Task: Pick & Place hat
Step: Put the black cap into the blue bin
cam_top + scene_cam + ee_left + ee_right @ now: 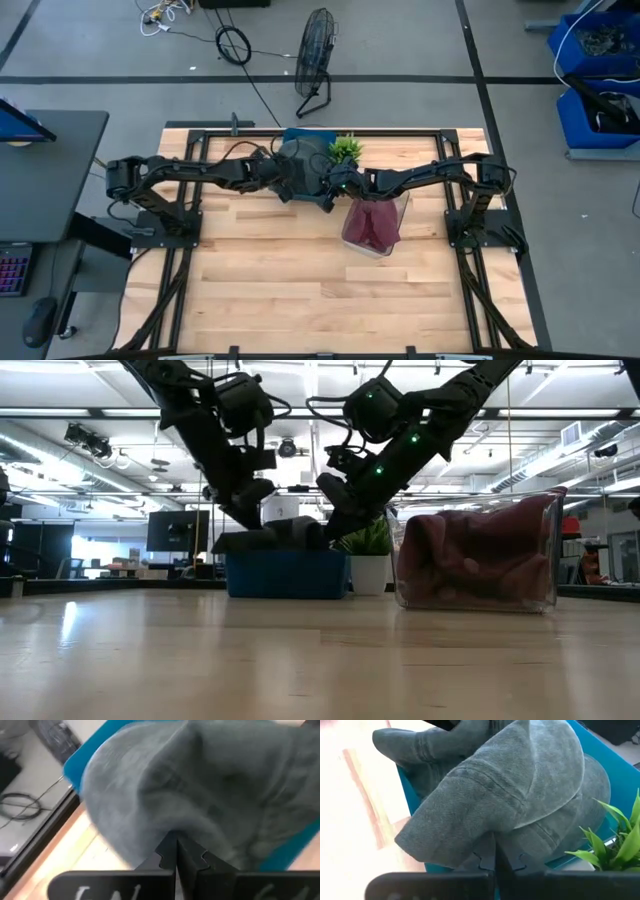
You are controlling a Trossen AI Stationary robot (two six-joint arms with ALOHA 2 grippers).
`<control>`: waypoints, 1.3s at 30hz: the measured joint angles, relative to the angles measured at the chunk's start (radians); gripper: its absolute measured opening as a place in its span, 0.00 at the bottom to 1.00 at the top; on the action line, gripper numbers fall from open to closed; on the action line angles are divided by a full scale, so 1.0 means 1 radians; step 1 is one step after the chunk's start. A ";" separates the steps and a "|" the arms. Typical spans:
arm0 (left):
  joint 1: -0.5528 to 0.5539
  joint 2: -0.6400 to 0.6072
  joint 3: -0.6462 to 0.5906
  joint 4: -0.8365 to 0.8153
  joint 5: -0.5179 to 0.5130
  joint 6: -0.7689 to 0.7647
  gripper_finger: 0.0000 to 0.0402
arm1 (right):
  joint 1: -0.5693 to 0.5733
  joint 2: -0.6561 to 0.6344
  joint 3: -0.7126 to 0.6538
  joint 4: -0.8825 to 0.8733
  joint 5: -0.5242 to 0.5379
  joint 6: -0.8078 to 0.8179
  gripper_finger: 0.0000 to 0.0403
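A grey denim cap (pixel 300 152) (pixel 275 535) lies on top of a blue bin (pixel 296 133) (pixel 285 575) at the far middle of the table. Both grippers meet over it. My left gripper (pixel 176 845) (pixel 250 512) comes from the table's left and is shut on the cap's grey cloth (pixel 200 785). My right gripper (pixel 494 845) (pixel 335 520) comes from the right and is shut on the cap's brim (pixel 485 795). In the low view the cap rests on the bin's rim. My left gripper pinches the cap's grey cloth at a fold or edge (pixel 172 827) between its two shut fingers, slanting down from the table's left. Which part of the cap this is I cannot tell. The cap lies on the blue bin. My right gripper pinches the edge of the cap's stitched brim (pixel 492 831) between its two shut fingers, slanting down from the table's right. The brim arches up past the fingers, and the crown (pixel 580 800) sits behind it over the bin.
A small green potted plant (pixel 346 148) (pixel 370 545) (pixel 615 840) stands just right of the bin. A clear container holding maroon cloth (pixel 375 225) (pixel 475 555) stands nearer, under the right arm. Bare wooden tabletop (pixel 300 290) stretches toward the near edge.
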 joint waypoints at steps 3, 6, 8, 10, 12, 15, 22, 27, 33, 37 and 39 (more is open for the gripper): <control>0.009 0.000 0.000 0.019 0.036 0.003 0.01 | -0.005 0.001 0.000 0.000 -0.005 -0.001 0.00; 0.018 0.000 0.000 0.043 0.065 0.004 0.01 | -0.014 0.026 0.000 0.015 -0.069 -0.017 0.00; 0.026 0.000 0.000 0.054 0.092 0.004 0.01 | -0.017 0.055 0.000 0.039 -0.099 -0.033 0.00; 0.033 0.000 0.000 0.055 0.118 0.004 0.01 | -0.016 0.086 0.000 0.061 -0.097 -0.048 0.00; 0.038 0.000 0.000 0.054 0.136 0.005 0.01 | -0.015 0.106 0.002 0.081 -0.087 -0.059 0.00; 0.037 -0.003 0.000 0.050 0.112 0.031 0.01 | -0.013 0.111 0.003 0.080 -0.059 -0.053 0.00; -0.007 -0.177 0.015 -0.103 -0.059 -0.034 0.01 | -0.005 0.046 0.000 0.014 -0.044 -0.077 0.00; 0.000 -0.240 0.015 -0.296 -0.082 -0.210 0.01 | 0.005 -0.012 0.000 -0.052 -0.033 -0.077 0.00; 0.081 -0.164 -0.088 -0.207 0.025 -0.285 0.01 | 0.028 -0.063 0.000 -0.015 -0.016 -0.099 0.00; 0.149 -0.105 -0.170 0.034 0.181 -0.257 0.01 | 0.025 -0.056 0.001 0.078 -0.018 -0.121 0.00; 0.177 -0.081 -0.192 0.108 0.237 -0.251 0.01 | 0.018 -0.048 0.001 0.080 -0.017 -0.130 0.00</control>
